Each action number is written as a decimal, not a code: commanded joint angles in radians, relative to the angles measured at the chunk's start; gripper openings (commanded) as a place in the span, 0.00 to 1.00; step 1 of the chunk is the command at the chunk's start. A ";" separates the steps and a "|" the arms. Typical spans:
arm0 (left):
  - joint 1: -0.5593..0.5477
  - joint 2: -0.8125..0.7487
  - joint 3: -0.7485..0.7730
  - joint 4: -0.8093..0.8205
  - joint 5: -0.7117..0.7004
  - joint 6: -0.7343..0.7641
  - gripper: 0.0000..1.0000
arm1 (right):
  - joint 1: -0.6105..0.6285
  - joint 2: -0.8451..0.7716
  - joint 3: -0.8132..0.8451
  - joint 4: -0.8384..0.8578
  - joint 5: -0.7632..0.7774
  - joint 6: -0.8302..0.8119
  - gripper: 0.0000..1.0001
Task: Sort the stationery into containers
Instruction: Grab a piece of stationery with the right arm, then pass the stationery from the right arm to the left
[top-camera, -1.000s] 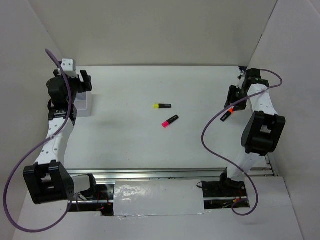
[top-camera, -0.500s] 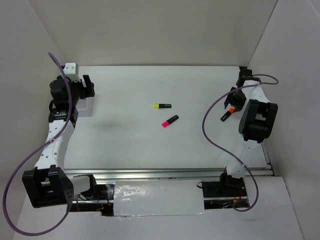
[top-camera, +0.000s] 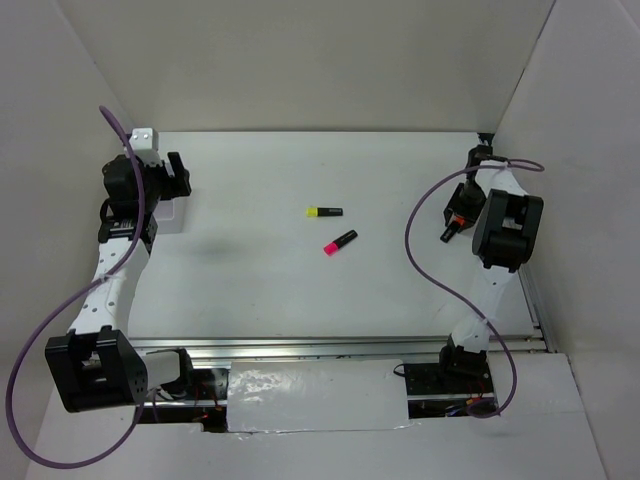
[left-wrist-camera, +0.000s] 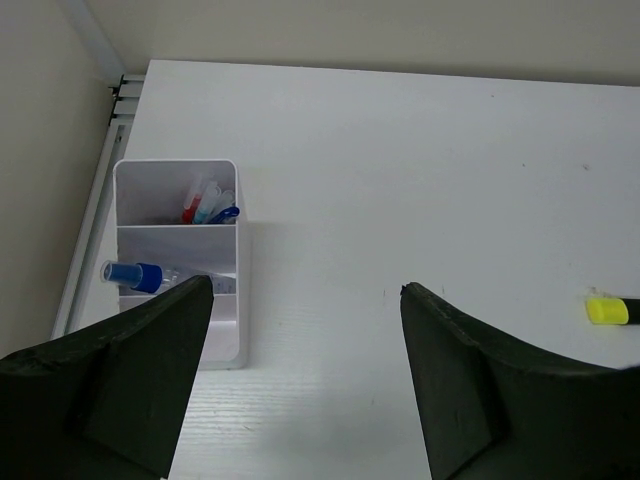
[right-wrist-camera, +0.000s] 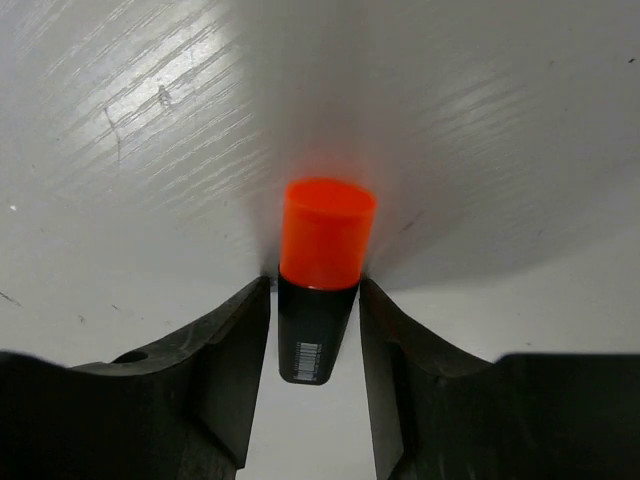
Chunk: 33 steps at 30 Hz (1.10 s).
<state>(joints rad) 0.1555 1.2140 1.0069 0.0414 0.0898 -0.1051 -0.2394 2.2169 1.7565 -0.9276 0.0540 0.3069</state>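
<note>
My right gripper (right-wrist-camera: 313, 288) is closing on an orange-capped black highlighter (right-wrist-camera: 325, 235), cap pointing away from the wrist, just over the table at the far right (top-camera: 452, 225). My left gripper (left-wrist-camera: 307, 290) is open and empty, above the table beside the white compartment box (left-wrist-camera: 175, 166), at the far left in the top view (top-camera: 166, 214). The box holds red and blue pens (left-wrist-camera: 205, 205) in its far compartment and a clear blue-capped bottle (left-wrist-camera: 135, 273) in the middle one. A yellow-capped highlighter (top-camera: 323, 212) and a pink-capped highlighter (top-camera: 340, 241) lie mid-table.
White walls enclose the table on the left, back and right. The right arm's purple cable (top-camera: 425, 270) loops over the table's right side. A metal rail (top-camera: 330, 347) runs along the near edge.
The right arm has lowered to just over the table, its gripper closing on the orange-capped highlighter. The left gripper has shifted slightly by the box.
</note>
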 joint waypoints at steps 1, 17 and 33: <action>0.009 0.002 0.024 0.011 -0.012 0.007 0.88 | 0.017 0.017 0.044 -0.030 0.007 0.023 0.48; 0.104 -0.120 -0.098 0.031 0.705 -0.470 0.68 | 0.421 -0.454 -0.225 0.154 -0.499 -0.245 0.00; -0.398 -0.140 -0.137 0.044 0.498 -0.690 0.63 | 1.034 -0.645 -0.223 0.257 -0.177 -0.347 0.00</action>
<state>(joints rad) -0.2195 1.0668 0.8417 0.0395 0.6266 -0.7471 0.7586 1.5860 1.5253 -0.7094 -0.2298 -0.0059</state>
